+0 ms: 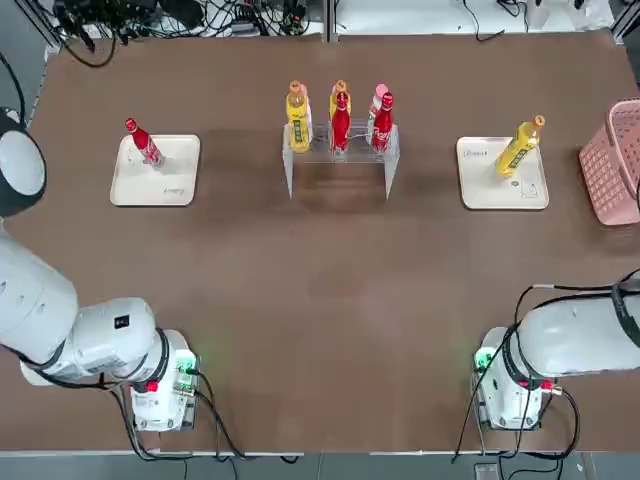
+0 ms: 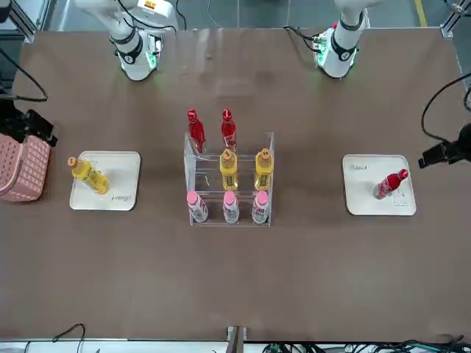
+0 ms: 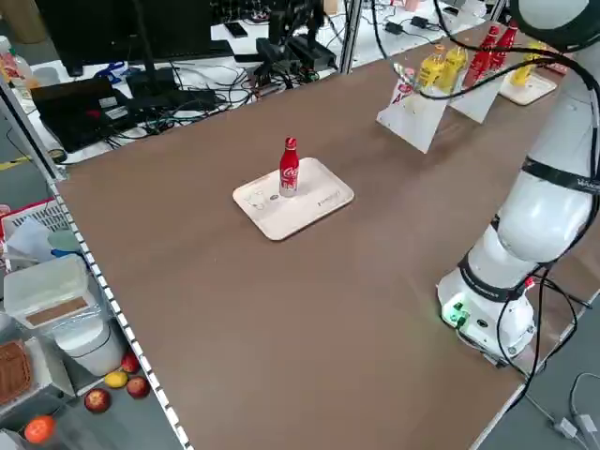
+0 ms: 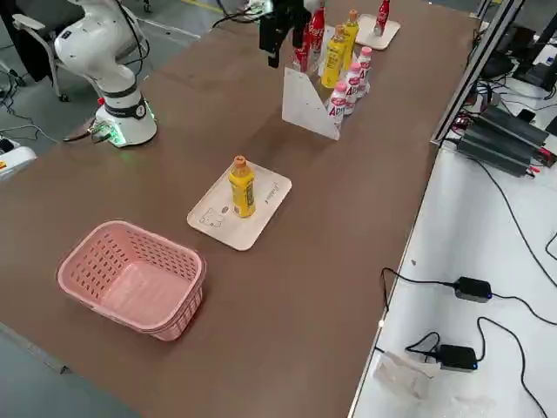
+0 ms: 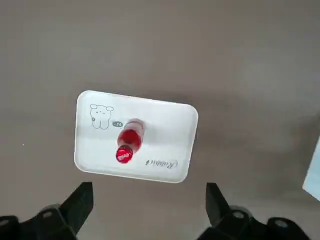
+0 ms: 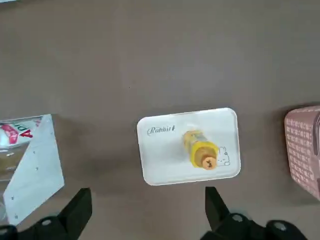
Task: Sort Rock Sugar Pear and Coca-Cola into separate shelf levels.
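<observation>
Clear glossy acrylic shelf levels (image 1: pixel 338 152) — matt brown table (image 1: pixel 330 300).

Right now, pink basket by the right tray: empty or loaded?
Empty. The pink perforated plastic basket shows only its bare floor in the right side view.

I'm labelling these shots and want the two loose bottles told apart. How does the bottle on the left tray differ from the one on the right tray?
The Coca-Cola bottle is red with a red cap; the Rock Sugar Pear bottle is yellow with an orange cap. The red one stands on the tray before the left arm, the yellow one on the tray before the right arm, near a pink basket. Both stand upright, alone, ungripped.
</observation>
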Robot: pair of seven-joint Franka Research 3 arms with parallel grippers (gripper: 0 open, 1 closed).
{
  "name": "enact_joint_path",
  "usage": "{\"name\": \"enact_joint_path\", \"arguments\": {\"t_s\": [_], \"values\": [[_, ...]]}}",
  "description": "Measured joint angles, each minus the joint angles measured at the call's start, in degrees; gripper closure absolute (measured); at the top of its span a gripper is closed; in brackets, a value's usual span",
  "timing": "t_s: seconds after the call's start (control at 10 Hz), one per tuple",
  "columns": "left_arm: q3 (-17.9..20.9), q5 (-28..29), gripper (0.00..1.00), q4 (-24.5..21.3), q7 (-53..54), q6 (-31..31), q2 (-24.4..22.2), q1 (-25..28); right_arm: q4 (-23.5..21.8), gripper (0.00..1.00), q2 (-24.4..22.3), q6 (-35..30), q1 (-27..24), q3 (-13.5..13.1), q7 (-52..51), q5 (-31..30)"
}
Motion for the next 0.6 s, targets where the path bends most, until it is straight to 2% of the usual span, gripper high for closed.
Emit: {"name": "enact_joint_path", "arguments": {"t_s": [0.4, 0.5, 0.6], "values": [[-0.01, 2.56, 0.00, -11.49, 0.58, 11.85, -0.03, 0.85, -8.41, 0.03, 0.17, 2.83, -2.79, -0.11, -0.82, 0.00], [-0.01, 3.41, 0.03, -14.18, 0.56, 14.30, -0.03, 1.06, -10.39, 0.11, 0.18, 3.23, -3.39, -0.12, -2.07, 0.00], [-0.01, 3.69, 0.04, -16.66, 0.56, 16.99, -0.02, 1.18, -12.74, 0.12, 0.05, 4.71, -4.29, -0.15, -3.60, 0.00]]}}
